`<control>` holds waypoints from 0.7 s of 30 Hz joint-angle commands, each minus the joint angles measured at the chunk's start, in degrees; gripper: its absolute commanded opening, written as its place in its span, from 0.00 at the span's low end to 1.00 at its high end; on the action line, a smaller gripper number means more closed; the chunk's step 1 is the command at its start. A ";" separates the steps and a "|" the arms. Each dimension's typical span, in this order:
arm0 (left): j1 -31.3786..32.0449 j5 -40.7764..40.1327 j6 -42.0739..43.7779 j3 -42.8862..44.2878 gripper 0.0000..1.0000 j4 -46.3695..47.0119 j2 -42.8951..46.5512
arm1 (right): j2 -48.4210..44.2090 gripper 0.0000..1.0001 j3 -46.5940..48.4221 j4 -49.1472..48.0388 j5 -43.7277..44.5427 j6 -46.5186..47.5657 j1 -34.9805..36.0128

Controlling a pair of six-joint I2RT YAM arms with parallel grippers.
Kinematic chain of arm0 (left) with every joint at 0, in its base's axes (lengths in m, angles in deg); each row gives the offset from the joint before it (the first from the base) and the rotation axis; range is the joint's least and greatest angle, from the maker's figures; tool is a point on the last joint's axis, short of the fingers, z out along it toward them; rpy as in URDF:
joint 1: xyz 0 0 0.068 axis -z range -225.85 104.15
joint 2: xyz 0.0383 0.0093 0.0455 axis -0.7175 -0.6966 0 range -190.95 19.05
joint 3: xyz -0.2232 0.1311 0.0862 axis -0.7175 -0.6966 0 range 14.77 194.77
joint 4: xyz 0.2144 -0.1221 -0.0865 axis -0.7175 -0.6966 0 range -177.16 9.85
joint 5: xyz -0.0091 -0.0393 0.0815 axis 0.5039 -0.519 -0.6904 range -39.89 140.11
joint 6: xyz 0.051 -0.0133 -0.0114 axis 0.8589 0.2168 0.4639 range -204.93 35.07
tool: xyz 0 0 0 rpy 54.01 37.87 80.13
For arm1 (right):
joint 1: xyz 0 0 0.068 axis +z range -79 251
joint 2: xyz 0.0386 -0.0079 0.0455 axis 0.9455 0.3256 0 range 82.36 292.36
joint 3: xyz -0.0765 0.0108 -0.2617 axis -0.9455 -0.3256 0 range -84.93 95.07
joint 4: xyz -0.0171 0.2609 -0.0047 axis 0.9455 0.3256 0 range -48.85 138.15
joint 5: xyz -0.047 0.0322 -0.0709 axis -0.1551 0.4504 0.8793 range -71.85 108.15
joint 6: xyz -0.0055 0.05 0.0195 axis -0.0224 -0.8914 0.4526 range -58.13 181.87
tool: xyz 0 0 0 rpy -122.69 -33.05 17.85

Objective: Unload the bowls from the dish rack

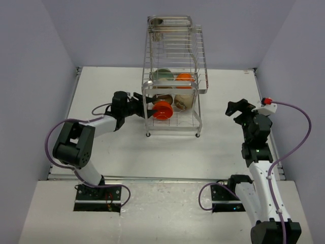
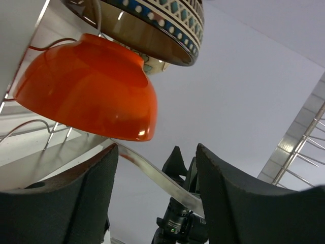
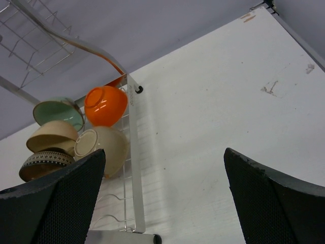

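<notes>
Nearest me, at the bottom of the overhead view, both arms rise from the white table (image 1: 101, 157). At the right of that frame the right gripper (image 1: 235, 108) hangs over bare tabletop. Its jaws are spread wide with nothing between them, and it is well apart from the dish rack (image 1: 175, 48).

Left of centre, the left gripper (image 1: 146, 105) reaches into the rack's lower tier from the rack's left side. Its jaws are apart, and the tips are just beside an orange bowl (image 1: 163, 110) tipped up on its edge. In the left wrist view that bowl fills the upper left, above the two dark fingers (image 2: 76, 203) and not between them. I cannot tell whether a finger touches it.

Right behind it sits a patterned brown bowl (image 2: 157, 25) with a blue-and-cream band round the rim. A cream bowl (image 1: 184, 100) rests at the right of the same tier.

Farther back, on the same tier, a mint green bowl (image 1: 163, 74) and a second orange bowl (image 1: 185, 78) lie side by side.
</notes>
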 commanded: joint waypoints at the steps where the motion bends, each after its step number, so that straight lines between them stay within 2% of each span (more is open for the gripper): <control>1: 0.57 -0.88 1.06 1.78 0.61 -0.20 -2.29 | -0.74 0.99 -0.05 -1.77 -0.14 0.42 0.11; 3: 0.92 -1.49 0.54 1.96 0.56 -0.02 -3.34 | -1.18 0.99 -0.32 -1.86 0.04 0.50 0.11; 16: 2.41 -6.24 -3.68 1.96 0.54 2.79 -5.11 | -1.97 0.99 -1.29 -3.09 -0.31 0.50 0.11; 21: 2.68 -8.70 -4.12 2.04 0.43 2.62 -4.41 | -2.06 0.99 -1.64 -3.53 -0.58 0.50 0.11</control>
